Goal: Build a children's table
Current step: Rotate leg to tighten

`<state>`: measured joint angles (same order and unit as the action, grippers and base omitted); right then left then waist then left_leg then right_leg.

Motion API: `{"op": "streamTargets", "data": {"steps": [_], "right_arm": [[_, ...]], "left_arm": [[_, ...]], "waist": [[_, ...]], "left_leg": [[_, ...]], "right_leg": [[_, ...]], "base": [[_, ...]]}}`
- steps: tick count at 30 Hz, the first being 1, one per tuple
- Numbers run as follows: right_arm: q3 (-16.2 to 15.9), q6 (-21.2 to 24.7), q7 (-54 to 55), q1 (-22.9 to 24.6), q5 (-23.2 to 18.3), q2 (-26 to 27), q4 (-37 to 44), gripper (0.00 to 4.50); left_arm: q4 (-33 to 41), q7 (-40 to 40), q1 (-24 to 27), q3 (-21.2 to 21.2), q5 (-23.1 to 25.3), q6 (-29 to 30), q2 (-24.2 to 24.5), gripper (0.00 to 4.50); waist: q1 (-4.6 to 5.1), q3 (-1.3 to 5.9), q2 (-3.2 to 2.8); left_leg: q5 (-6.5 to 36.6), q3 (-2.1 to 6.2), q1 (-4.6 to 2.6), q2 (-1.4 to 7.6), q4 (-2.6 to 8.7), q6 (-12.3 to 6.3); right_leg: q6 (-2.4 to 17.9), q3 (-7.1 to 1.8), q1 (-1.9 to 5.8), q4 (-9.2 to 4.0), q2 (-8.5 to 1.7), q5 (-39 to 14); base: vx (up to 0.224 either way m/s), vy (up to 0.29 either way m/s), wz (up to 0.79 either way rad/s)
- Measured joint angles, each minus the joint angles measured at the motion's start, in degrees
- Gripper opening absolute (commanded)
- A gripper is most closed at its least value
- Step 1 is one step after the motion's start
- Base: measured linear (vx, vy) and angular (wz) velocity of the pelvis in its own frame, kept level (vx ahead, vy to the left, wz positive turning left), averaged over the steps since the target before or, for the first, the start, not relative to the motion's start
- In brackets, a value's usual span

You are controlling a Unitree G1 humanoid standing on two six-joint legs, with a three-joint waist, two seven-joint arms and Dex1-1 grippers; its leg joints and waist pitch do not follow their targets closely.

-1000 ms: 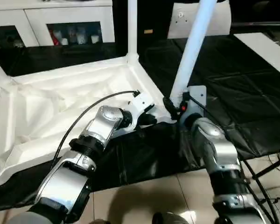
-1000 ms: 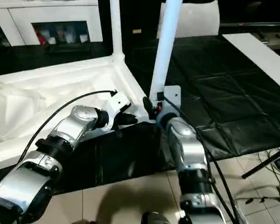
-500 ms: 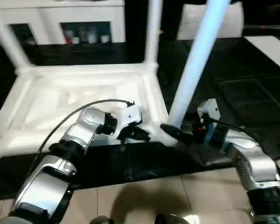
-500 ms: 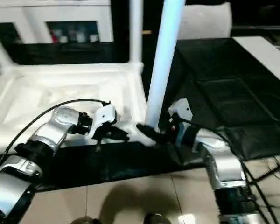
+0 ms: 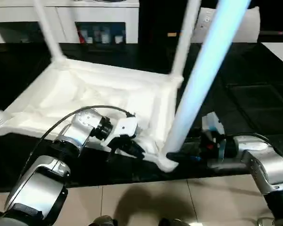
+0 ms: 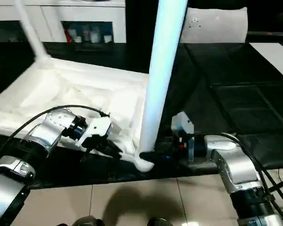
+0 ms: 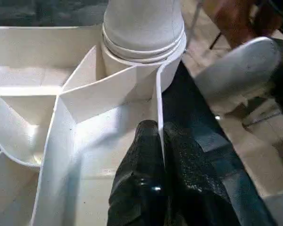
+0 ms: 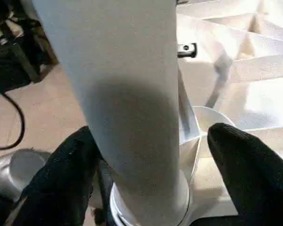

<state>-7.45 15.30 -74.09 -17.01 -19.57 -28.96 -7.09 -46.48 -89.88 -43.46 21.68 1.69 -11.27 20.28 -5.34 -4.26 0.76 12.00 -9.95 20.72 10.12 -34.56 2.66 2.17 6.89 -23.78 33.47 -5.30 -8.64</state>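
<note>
Showing no legible writing, children's table (image 5: 108, 92)

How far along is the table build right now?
Done: three legs stand up from the overturned table top. In hand: the left gripper pinches the top's rim wall, and the right gripper straddles the near leg at its corner socket. Left: the fourth corner's leg can't be confirmed; the table isn't yet upright.

table (image 5: 108, 89): all white, ribbed underside | near leg (image 5: 203, 75): white with a bluish cast | my left hand (image 7: 155, 188): glossy black fingers | my right hand (image 8: 146, 188): black fingers | my forearms (image 5: 42, 183): silver | mat (image 5: 254, 103): black, creased | floor (image 5: 146, 202): beige tile | cabinets (image 5: 99, 14): white
</note>
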Motion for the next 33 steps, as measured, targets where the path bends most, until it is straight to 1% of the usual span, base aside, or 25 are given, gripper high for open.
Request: {"op": "streamTargets", "data": {"steps": [2, 3, 6, 7, 8, 9, 10, 11, 12, 14, 15, 16, 17, 21, 24, 25, 27, 29, 31, 32, 33], "right_arm": [[-0.6, -0.6, -1.0, -0.6, 0.0, -0.2, -0.7, 3.50], [-0.9, -0.7, -1.5, -0.9, 0.1, -0.2, -0.9, 3.31], [-1.4, -0.9, -2.6, -1.0, 0.1, -0.4, -1.0, 3.09], [-1.8, -0.9, -3.1, -1.0, 0.1, -0.5, -1.1, 2.89], [-2.0, -0.9, -3.6, -1.0, 0.1, -0.6, -1.1, 2.89], [-2.0, -0.9, -3.9, -1.0, 0.0, -0.6, -1.1, 2.89], [-2.0, -0.9, -3.9, -1.0, 0.0, -0.6, -1.1, 2.78], [-2.1, -0.9, -4.0, -1.1, 0.0, -0.6, -1.1, 2.57], [-2.1, -0.9, -4.0, -1.1, 0.0, -0.6, -1.2, 2.57], [-2.1, -0.9, -4.2, -1.1, -0.1, -0.7, -1.7, 2.38], [-2.2, -0.9, -4.5, -1.0, -0.1, -0.7, -1.9, 2.38], [-2.2, -0.9, -4.6, -1.1, -0.1, -0.7, -1.9, 2.19], [-2.2, -0.9, -4.5, -1.1, -0.1, -0.7, -1.9, 2.12], [-2.2, -0.9, -4.5, -1.1, -0.1, -0.7, -1.8, 2.02], [-2.1, 0.9, -3.0, -0.8, -0.1, -0.2, -0.6, 1.97], [-2.0, 2.1, -0.8, -0.5, 0.1, 1.1, 0.3, 1.97], [-0.7, 4.1, 6.9, -0.4, 1.9, 4.9, 0.3, 1.96], [0.4, 5.7, 12.9, -0.5, 2.7, 7.3, 0.3, 1.96], [2.2, 7.3, 19.0, -1.0, 4.1, 10.3, -0.5, 1.95], [3.8, 8.2, 24.5, -1.5, 4.8, 12.4, -1.0, 1.95], [4.5, 8.6, 26.8, -1.9, 5.2, 13.2, -1.5, 1.94]], "left_arm": [[0.0, -0.1, 0.0, 0.8, -0.7, -0.3, 0.3, 0.00], [0.0, -0.1, 0.0, 1.0, -0.9, -0.4, 0.4, 0.00], [0.0, -0.1, -0.3, 1.7, -1.3, -0.7, 0.5, 0.00], [0.0, -0.1, -0.3, 1.9, -1.5, -0.8, 0.6, 0.00], [0.0, -0.1, -0.3, 2.0, -1.5, -0.9, 0.6, 0.00], [0.0, -0.1, -0.3, 2.0, -1.6, -0.9, 0.6, 0.00], [0.0, -0.1, -0.4, 2.1, -1.6, -0.9, 0.7, 0.00], [0.0, -0.1, -0.4, 2.3, -1.7, -0.9, 0.7, 0.00], [0.0, -0.1, -0.4, 2.4, -1.8, -1.0, 0.8, 0.00], [0.0, -0.1, -0.5, 2.7, -2.0, -1.0, 0.9, 0.00], [0.0, -0.1, -0.5, 2.9, -2.0, -1.0, 0.9, 0.00], [0.0, -0.1, -0.5, 3.0, -2.0, -1.0, 0.9, 0.00], [0.0, -0.1, -0.6, 3.0, -2.0, -1.0, 0.9, 0.00], [0.0, -0.2, -0.6, 3.0, -2.0, -1.0, 0.9, 0.00], [0.0, -0.5, -0.6, 2.6, -2.0, -0.3, 0.7, 0.00], [-0.1, 0.3, -0.6, 2.0, -1.7, 0.9, 0.7, 0.00], [-1.4, 4.7, -1.3, 0.4, -0.1, 3.4, 0.8, 0.00], [-2.1, 8.5, -2.1, 0.0, 1.0, 5.2, 0.4, 0.00], [-3.5, 13.4, -2.4, -1.3, 1.4, 7.7, -1.1, 0.00], [-4.1, 17.3, -3.3, -1.6, 1.9, 9.8, -2.6, 0.00], [-4.1, 19.0, -3.4, -1.7, 2.0, 10.8, -3.3, 0.00]], "waist": [[0.02, 0.01, 0.01], [0.02, 0.01, 0.04], [-0.06, 0.01, 0.04], [-0.06, 0.01, 0.04], [-0.06, 0.01, 0.05], [-0.08, 0.01, 0.05], [-0.09, 0.01, 0.05], [-0.10, 0.01, 0.05], [-0.11, 0.01, 0.05], [-0.19, 0.02, 0.05], [-0.24, 0.02, 0.05], [-0.27, 0.02, 0.05], [-0.28, 0.02, 0.06], [-0.31, 0.03, 0.08], [-0.16, 0.03, 0.13], [-0.06, 0.03, 0.12], [0.50, 0.04, 0.17], [0.95, 0.04, 0.16], [1.70, 0.05, 0.17], [2.71, 0.05, 0.16], [3.30, 0.05, 0.16]], "left_leg": [[0.0, 0.00, -0.01, -0.01, -0.01, 0.00], [0.0, 0.00, -0.02, -0.01, -0.01, 0.00], [0.0, 0.00, -0.03, -0.01, 0.00, -0.01], [0.0, 0.00, -0.02, -0.01, 0.00, -0.01], [0.0, 0.00, -0.01, -0.01, 0.00, -0.01], [0.0, 0.00, 0.01, -0.01, 0.00, -0.01], [0.0, 0.00, 0.01, -0.01, 0.00, -0.01], [0.0, 0.00, 0.00, -0.01, 0.00, -0.01], [0.0, 0.00, 0.00, -0.01, 0.00, -0.01], [0.0, 0.00, -0.01, -0.01, -0.01, -0.01], [0.0, 0.00, -0.02, -0.01, -0.01, -0.01], [0.0, 0.00, -0.03, -0.01, -0.02, -0.01], [0.0, 0.00, -0.03, -0.01, -0.02, -0.01], [0.0, 0.00, -0.05, -0.01, -0.02, -0.01], [0.0, -0.01, -0.11, 0.01, -0.01, 0.00], [0.0, -0.01, -0.15, 0.02, 0.01, 0.04], [0.0, -0.01, -0.30, 0.05, 0.01, 0.28], [0.0, -0.01, -0.69, 0.01, 0.07, 0.60], [0.0, -0.01, -0.75, 0.02, 0.09, 0.63], [-0.1, 0.00, -0.73, 0.01, 0.11, 0.67], [-0.1, 0.00, -0.69, 0.01, 0.14, 0.65]], "right_leg": [[0.0, 0.00, 0.02, 0.00, -0.02, 0.0], [0.0, 0.00, 0.02, 0.00, -0.02, 0.0], [0.0, 0.00, 0.02, 0.01, -0.01, 0.0], [0.0, 0.00, 0.02, 0.01, -0.01, 0.0], [0.0, 0.00, 0.01, 0.01, -0.01, 0.0], [0.0, 0.00, 0.01, 0.01, -0.01, 0.0], [0.0, 0.00, 0.01, 0.01, -0.01, 0.0], [0.0, 0.01, 0.01, 0.01, -0.01, 0.0], [0.0, 0.01, 0.01, 0.01, -0.01, 0.0], [0.0, 0.01, 0.02, 0.01, -0.01, 0.0], [0.0, 0.01, 0.03, 0.01, -0.01, 0.0], [0.0, 0.00, 0.03, 0.02, -0.01, 0.0], [0.0, 0.00, 0.04, 0.02, -0.01, 0.0], [0.0, 0.00, 0.04, 0.04, -0.01, 0.0], [0.0, 0.00, 0.05, 0.06, 0.00, 0.0], [0.0, -0.01, 0.06, 0.09, 0.00, 0.0], [-0.2, -0.01, 0.23, 0.18, 0.03, -0.1], [-0.4, -0.02, 0.48, 0.12, 0.03, -0.2], [-0.4, -0.02, 0.76, 0.03, 0.05, -0.2], [-0.5, 0.03, 0.76, -0.29, 0.04, -0.3], [-0.5, 0.04, 0.77, -0.42, 0.04, -0.3]], "base": [[0.000, 0.000, 0.00], [0.000, 0.000, 0.00], [0.000, 0.000, 0.00], [0.000, 0.000, 0.00], [0.000, 0.000, 0.00], [0.000, 0.000, 0.00], [0.000, 0.000, 0.00], [0.000, 0.000, 0.00], [0.000, 0.000, 0.00], [0.000, 0.000, 0.00], [0.000, 0.000, 0.00], [0.000, 0.000, 0.00], [0.000, 0.000, 0.00], [0.000, 0.000, 0.00], [0.000, 0.000, 0.00], [0.000, 0.000, 0.00], [0.000, 0.000, 0.00], [0.000, 0.000, 0.00], [0.000, 0.000, 0.00], [0.000, 0.000, 0.00], [0.000, 0.000, 0.00]]}}
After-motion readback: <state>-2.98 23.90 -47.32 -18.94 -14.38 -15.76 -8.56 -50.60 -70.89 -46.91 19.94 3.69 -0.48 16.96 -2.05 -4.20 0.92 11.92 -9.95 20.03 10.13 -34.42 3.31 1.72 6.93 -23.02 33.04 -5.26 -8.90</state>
